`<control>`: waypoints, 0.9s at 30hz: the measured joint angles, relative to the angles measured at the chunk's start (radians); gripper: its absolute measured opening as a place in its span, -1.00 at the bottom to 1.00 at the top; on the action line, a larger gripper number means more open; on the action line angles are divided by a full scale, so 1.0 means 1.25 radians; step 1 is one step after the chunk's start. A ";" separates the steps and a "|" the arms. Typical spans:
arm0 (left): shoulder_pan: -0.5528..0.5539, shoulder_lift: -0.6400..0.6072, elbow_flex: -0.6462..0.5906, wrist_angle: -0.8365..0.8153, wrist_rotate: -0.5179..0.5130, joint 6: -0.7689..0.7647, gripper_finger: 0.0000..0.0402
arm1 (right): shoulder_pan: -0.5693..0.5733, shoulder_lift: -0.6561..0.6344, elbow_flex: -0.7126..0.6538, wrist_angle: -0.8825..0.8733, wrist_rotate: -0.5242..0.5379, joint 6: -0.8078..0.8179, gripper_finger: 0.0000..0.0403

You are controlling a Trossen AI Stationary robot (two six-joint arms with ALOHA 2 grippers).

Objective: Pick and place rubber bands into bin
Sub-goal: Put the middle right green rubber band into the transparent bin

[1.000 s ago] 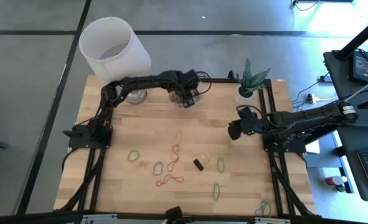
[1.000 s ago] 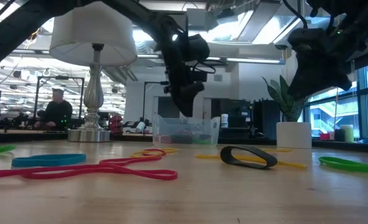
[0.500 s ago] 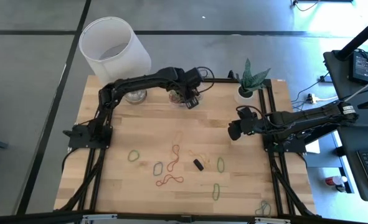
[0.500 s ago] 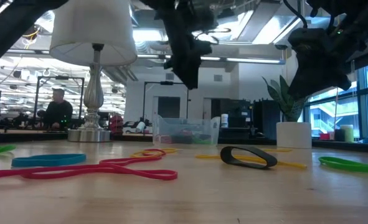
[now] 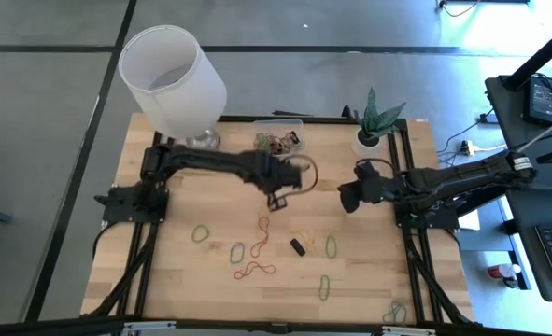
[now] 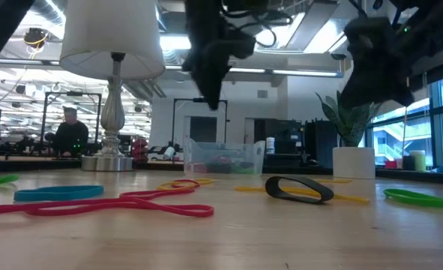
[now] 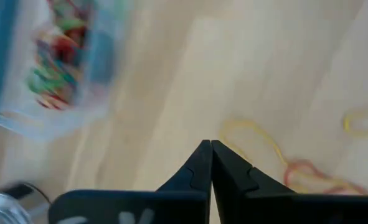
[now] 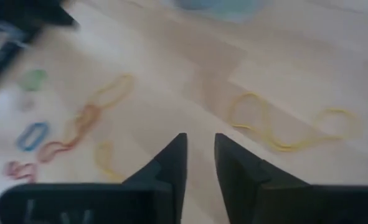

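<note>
The bin [image 5: 279, 122] stands at the table's far edge, a clear box with several coloured rubber bands lying in it. More rubber bands lie loose on the table's near half: a red one [image 5: 260, 233], a black one [image 5: 298, 246], a green one [image 5: 331, 246] and a yellow one [image 7: 253, 134]. My left gripper [image 7: 210, 144] hangs shut and empty over the middle of the table [image 5: 276, 201], nearer than the bin. My right gripper [image 8: 200, 140] hovers open at the right [image 5: 346, 200], with nothing between its fingers.
A lamp with a white shade [image 5: 171, 70] stands at the far left corner. A potted plant [image 5: 373, 138] stands at the far right. Other bands lie toward the near edge, among them a green one [image 5: 324, 287] and a blue one [image 5: 237, 251].
My left gripper has left its place above the bin, swinging toward the table's near edge and a little up. It now hangs over the middle of the table. The bands on the table lie as before.
</note>
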 joint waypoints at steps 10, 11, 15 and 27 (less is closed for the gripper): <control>-0.125 -0.134 -0.295 0.146 0.026 -0.054 -1.00 | 0.075 0.042 0.003 0.082 -0.001 0.046 -0.97; -0.135 -0.168 -0.334 0.171 0.026 -0.065 -1.00 | 0.083 0.058 0.012 0.084 0.001 0.057 -0.98; -0.166 -0.327 -0.494 0.231 0.025 -0.139 -0.99 | 0.102 0.153 0.087 0.088 0.002 0.063 -0.98; -0.207 -0.736 -0.800 0.324 0.020 -0.159 -0.99 | 0.105 0.542 0.512 -0.407 -0.127 0.233 -0.99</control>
